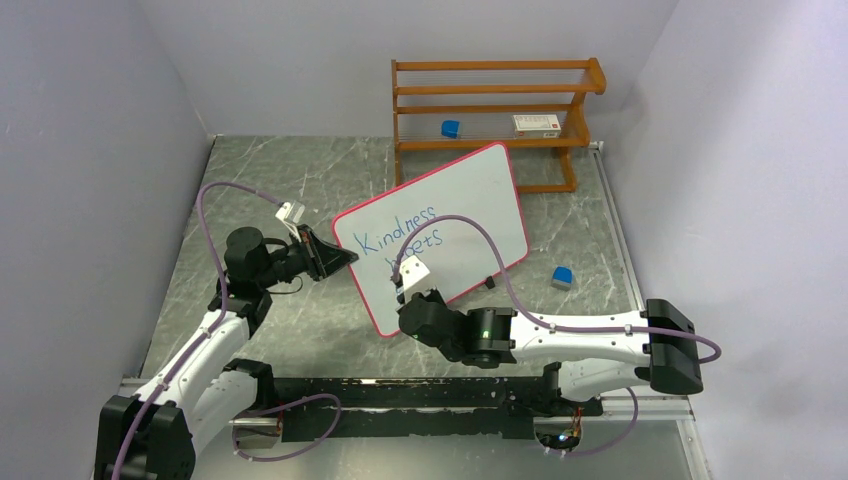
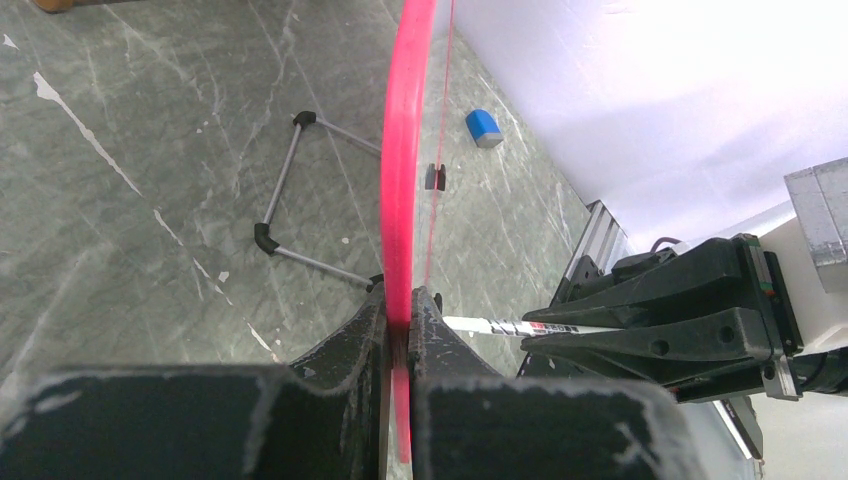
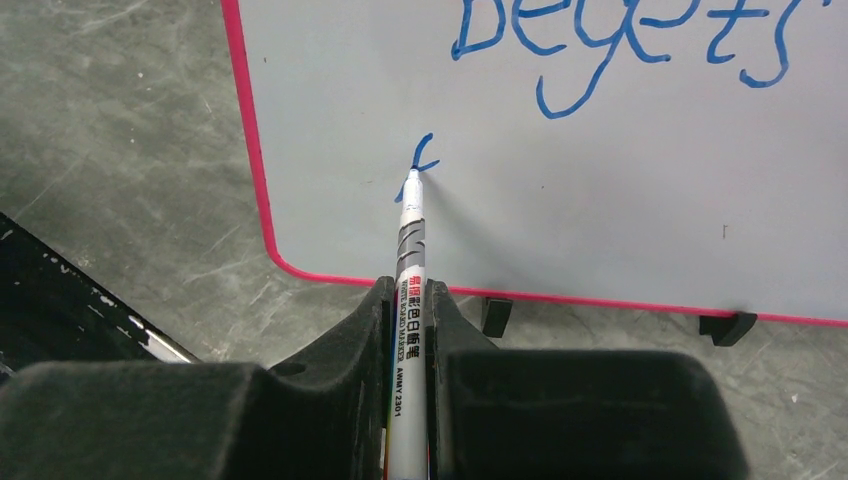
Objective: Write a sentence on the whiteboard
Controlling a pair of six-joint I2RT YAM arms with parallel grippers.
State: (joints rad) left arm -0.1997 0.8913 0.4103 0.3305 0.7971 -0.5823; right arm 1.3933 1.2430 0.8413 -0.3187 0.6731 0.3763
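The whiteboard stands tilted on its black feet at mid table, white with a red-pink rim. Blue cursive on it reads "Kindness" and "begets", with a short first stroke of a third line below. My left gripper is shut on the board's left rim. My right gripper is shut on a white marker, also seen in the left wrist view. The marker's tip touches the board at that stroke, near the lower left corner.
A wooden rack stands behind the board with a blue block and a white box on its shelf. A blue eraser lies right of the board. A wire stand props the board from behind.
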